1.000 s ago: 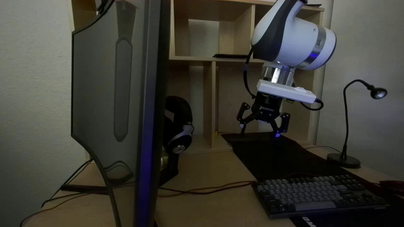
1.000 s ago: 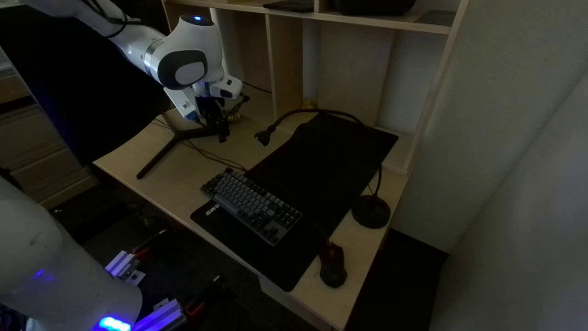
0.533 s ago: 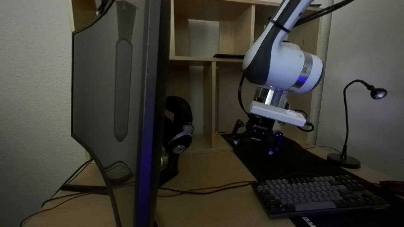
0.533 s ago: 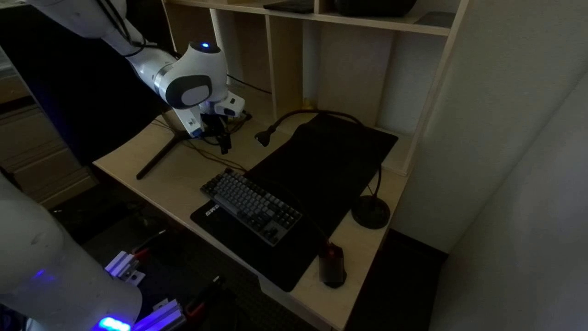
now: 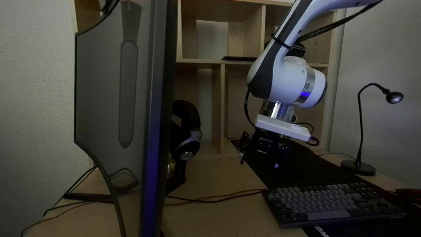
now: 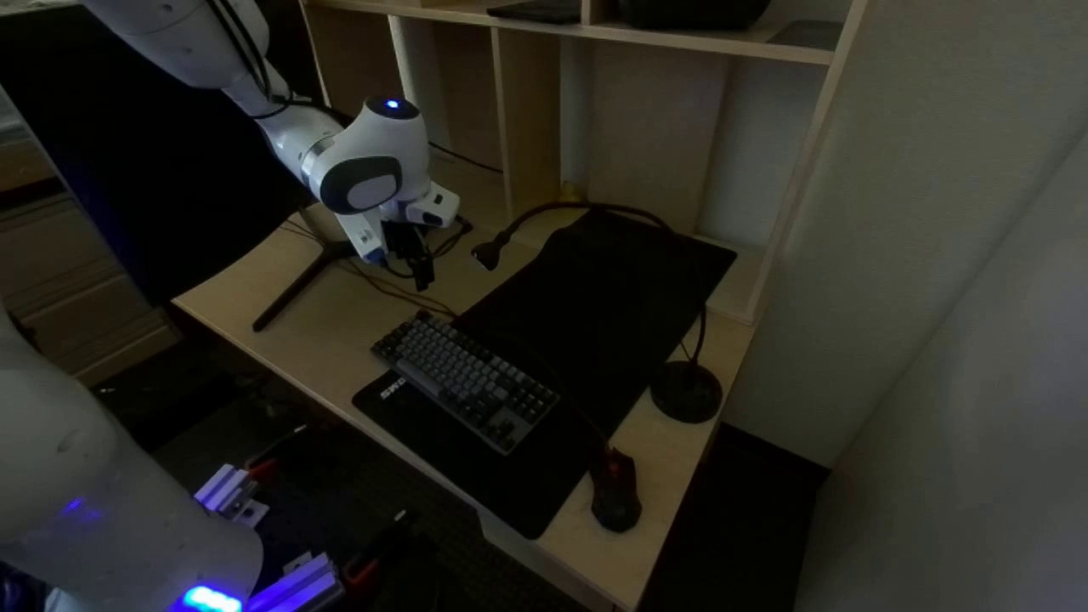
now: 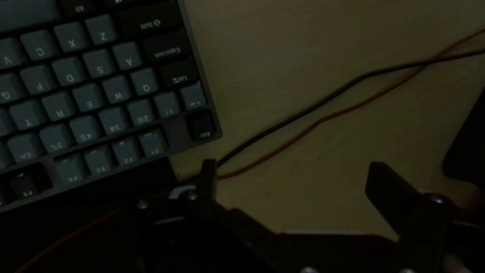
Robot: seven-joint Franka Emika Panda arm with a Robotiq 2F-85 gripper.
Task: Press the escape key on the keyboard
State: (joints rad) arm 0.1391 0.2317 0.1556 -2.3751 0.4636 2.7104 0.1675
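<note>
The keyboard (image 5: 329,202), dark with rows of greyish-blue keycaps, lies partly on the black desk mat (image 6: 595,306) and partly on bare wood. It also shows in an exterior view (image 6: 467,374) and at upper left in the wrist view (image 7: 91,98), its letters upside down. The dark escape key (image 7: 201,125) sits at its near right corner there. My gripper (image 7: 291,167) is open and empty, fingers wide apart, its left fingertip just below and right of the escape key in that view. In both exterior views the gripper (image 5: 259,163) (image 6: 423,280) hangs above the desk, apart from the keyboard.
A black and a red cable (image 7: 326,113) run across the wood beside the keyboard. A large monitor (image 5: 154,118) stands nearby on a dark stand (image 6: 293,289). A gooseneck lamp (image 6: 687,391), a mouse (image 6: 616,493), a headset (image 5: 187,131) and wooden shelves (image 5: 220,108) surround the desk.
My gripper has come down toward the desk, slightly left in an exterior view and slightly right in an exterior view. It stays open. The keyboard has not moved.
</note>
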